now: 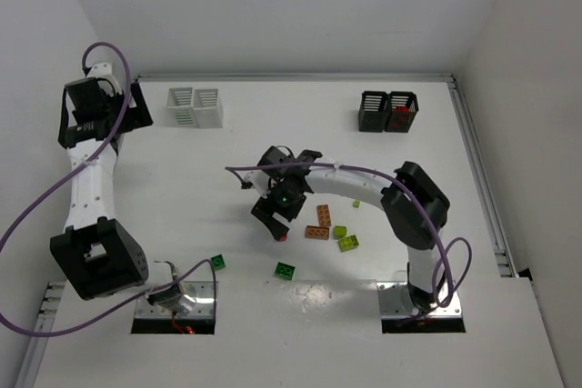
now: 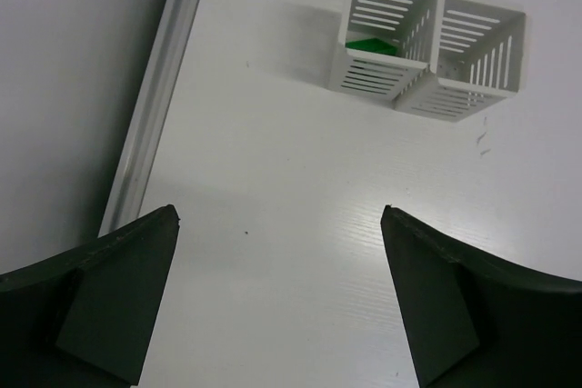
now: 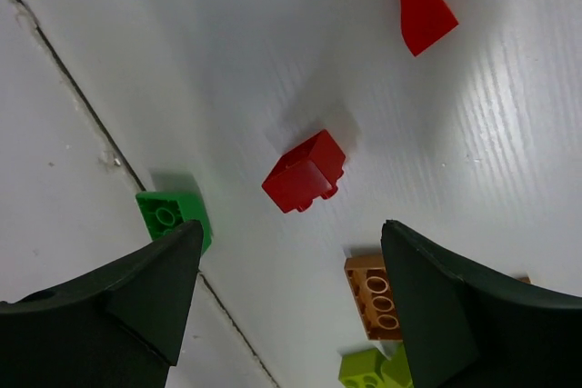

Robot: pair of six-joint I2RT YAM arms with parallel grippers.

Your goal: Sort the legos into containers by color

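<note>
Jaws, left gripper [image 2: 280, 215]: wide apart and empty, hovering over bare table near the far-left corner.

White slatted plastic bin pair [image 2: 427, 52]: stood just beyond that gripper. Its left cell held one dark green plastic brick [image 2: 371, 44]; the right cell showed nothing.

Jaws, right gripper [image 3: 291, 224]: parted with nothing between them, poised over mid-table above a small red studded plastic brick [image 3: 305, 172].

Loose stock around it:
- a bright green studded brick [image 3: 173, 213], near and left, on a seam
- an orange-brown studded brick [image 3: 373, 295] and lime green bricks [image 3: 368, 370], to the right
- a red sloped piece [image 3: 420, 2], farther off

Black slatted plastic bin pair [image 1: 388, 111]: stood at the far right, well apart from the loose bricks. Something red showed in its right cell.

Step in hand, as judged: picking the red brick, with sorting well short of done. The next move called for a straight descent to straddle that brick alone, clear of its green neighbour. After a firm close, it would be carried to the black cell that showed red.

Surface: white matte table [image 1: 273, 134] with a faint grain, edged by a pale metal rail [image 1: 477, 170].

Room: plain white walls [image 1: 273, 6] closed it in on three sides.
</note>
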